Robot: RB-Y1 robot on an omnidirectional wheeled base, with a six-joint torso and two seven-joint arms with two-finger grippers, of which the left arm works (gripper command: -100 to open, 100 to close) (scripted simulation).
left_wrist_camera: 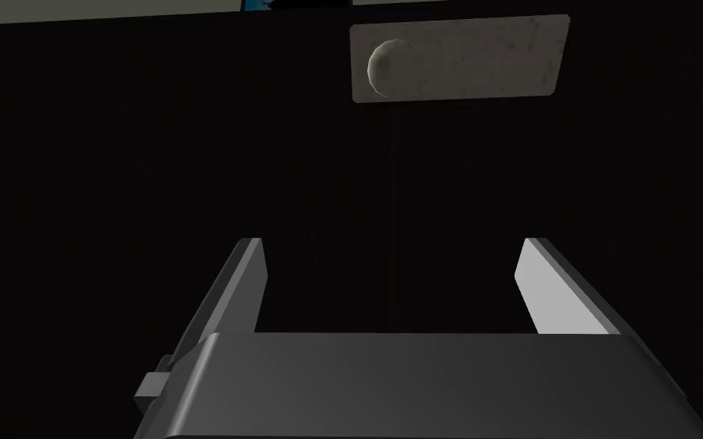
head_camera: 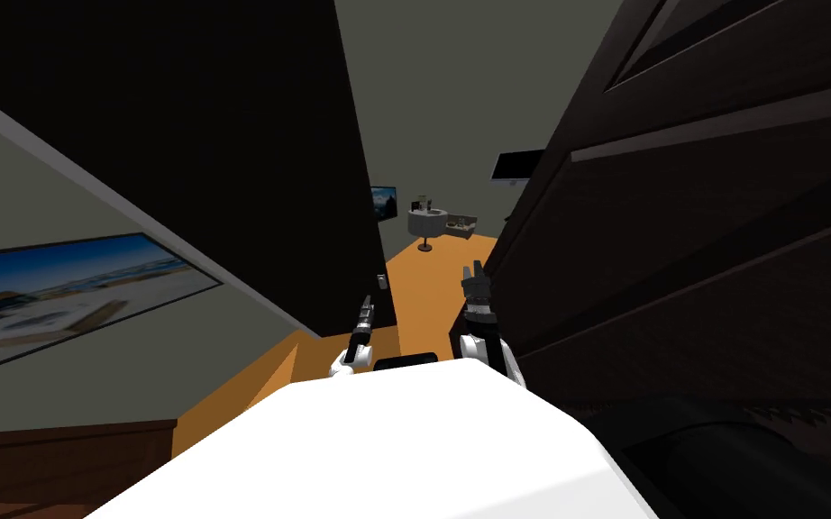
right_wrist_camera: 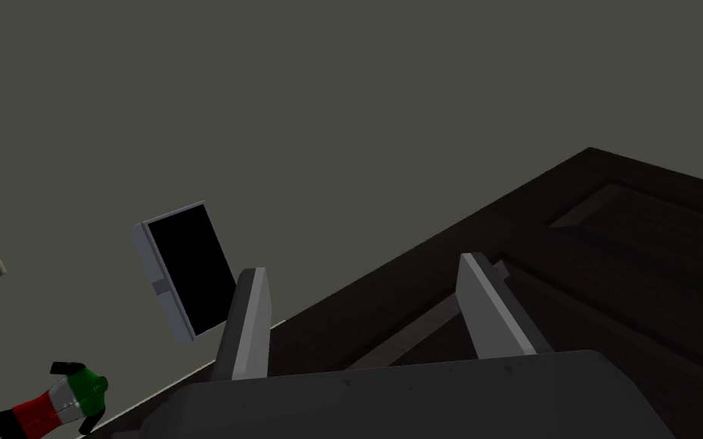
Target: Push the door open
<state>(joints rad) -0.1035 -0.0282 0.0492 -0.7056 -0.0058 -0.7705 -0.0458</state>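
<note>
Door (head_camera: 693,270) (right_wrist_camera: 571,267): dark, panelled, on the right, running far into the room. Right gripper (head_camera: 474,270) (right_wrist_camera: 365,267) is just beside its face, fingers spread wide, holding nothing. Left gripper (head_camera: 368,302) (left_wrist_camera: 392,244) has the same spread and is empty, facing a black panel (head_camera: 224,135) (left_wrist_camera: 113,190) on the left. A grey plate (left_wrist_camera: 460,57) (head_camera: 381,279) with a round knob (left_wrist_camera: 388,68) sits further along the panel. Orange floor (head_camera: 432,270) runs between panel and door.
</note>
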